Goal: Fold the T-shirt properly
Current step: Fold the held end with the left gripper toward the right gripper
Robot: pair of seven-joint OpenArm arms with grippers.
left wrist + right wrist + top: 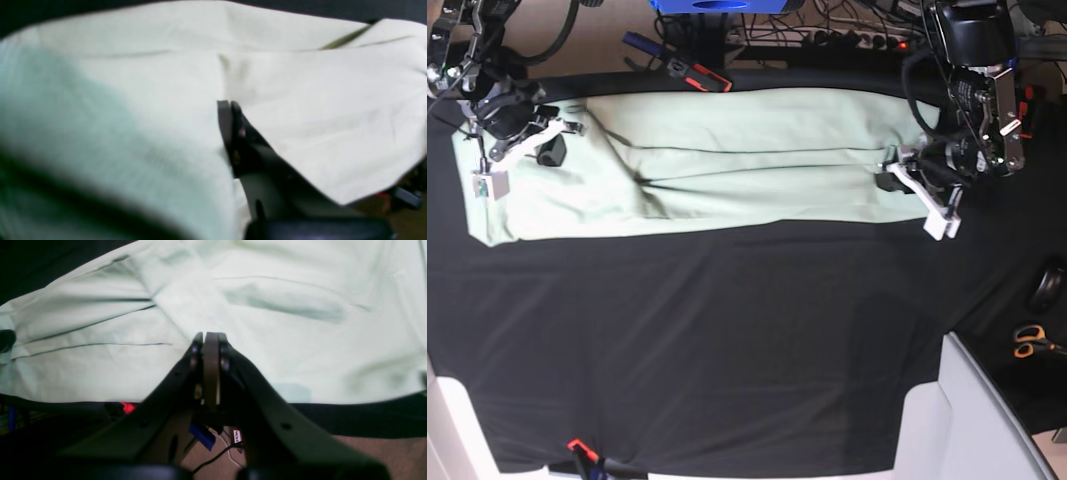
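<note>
The pale mint-green T-shirt lies as a long, lengthwise-folded band across the far part of the black table cover. At the band's right end, my left gripper is shut on the fabric. In the left wrist view the cloth drapes over and beside the closed left gripper. My right gripper is over the band's left end. In the right wrist view the right gripper is shut, and a ridge of shirt fabric runs up to its tips.
Orange-handled scissors and a dark round object lie at the right edge. Red-and-black clamps sit at the table's back edge. A white panel stands at the front right corner. Cables hang beyond the table edge.
</note>
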